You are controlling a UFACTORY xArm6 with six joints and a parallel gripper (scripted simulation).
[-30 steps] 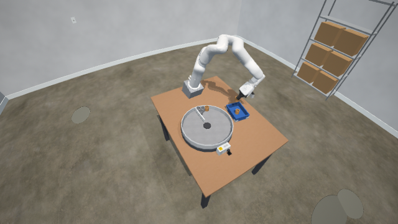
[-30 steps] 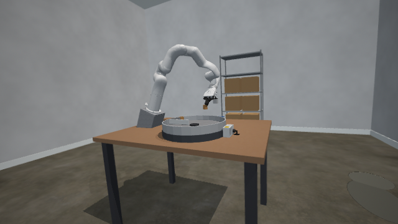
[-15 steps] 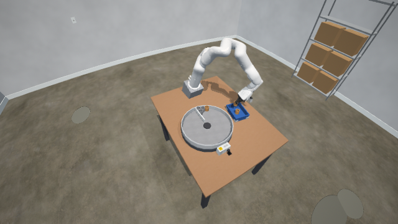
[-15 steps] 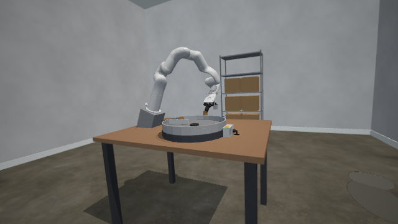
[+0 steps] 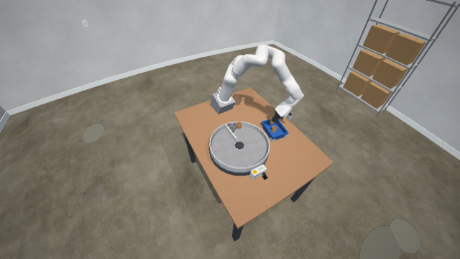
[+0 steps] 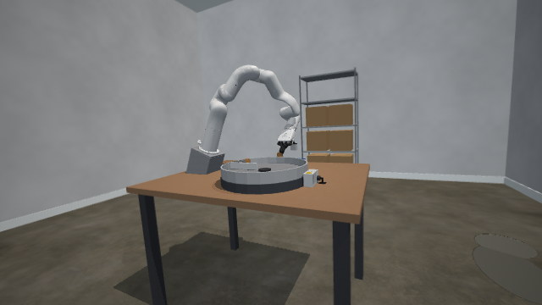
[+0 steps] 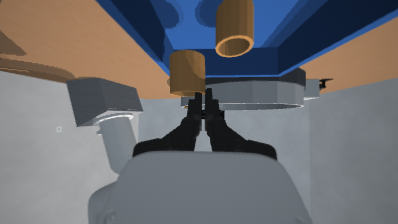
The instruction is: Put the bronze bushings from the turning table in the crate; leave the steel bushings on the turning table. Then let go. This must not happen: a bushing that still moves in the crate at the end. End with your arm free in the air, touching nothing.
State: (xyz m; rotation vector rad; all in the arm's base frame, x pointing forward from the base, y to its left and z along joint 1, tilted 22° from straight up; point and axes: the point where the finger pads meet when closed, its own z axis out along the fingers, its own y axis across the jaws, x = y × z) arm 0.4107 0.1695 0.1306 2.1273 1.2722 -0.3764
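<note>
Crate (image 5: 279, 135) (image 6: 303, 158) (image 7: 245, 68): blue, open-topped, rectangular, with raised walls and a smooth-looking floor; beside the turning table.
Crate contents: one bronze bushing (image 5: 274, 129) (image 7: 235, 30), a short hollow cylinder with a round open mouth.
Gripper (image 5: 275, 117) (image 6: 281, 149) (image 7: 203, 97): black fingers clenched on a second bushing, nearly together at its edge.
Held bushing (image 5: 272, 121) (image 6: 279, 155) (image 7: 187, 72): bronze, cylindrical, plain-sided; at the crate's end nearer the gripper. Contact with the crate cannot be told.
Turning table (image 5: 220, 159) (image 6: 262, 175) (image 7: 260, 92): round, grey disc inside a pale raised rim, dark band beneath.
Turning table contents: a cluster of grey steel bushings (image 5: 231, 126), exact count too small to tell, and a bronze one (image 5: 238, 125) (image 6: 247, 160) just beside them.
Turning table fittings: dark hub (image 5: 239, 145) (image 6: 264, 169) at the centre; straight pale bar (image 5: 231, 132) (image 6: 243, 166) beside the cluster.
Control box (image 5: 258, 171) (image 6: 310, 178) (image 7: 311, 89): white, blocky, yellow patch on top, at the rim.
Worktable (image 5: 251, 201) (image 6: 178, 191) (image 7: 115, 50): brown top, dark legs.
Shelf rack (image 5: 353, 66) (image 6: 356, 114): grey frame, brown boxes on its shelves.
</note>
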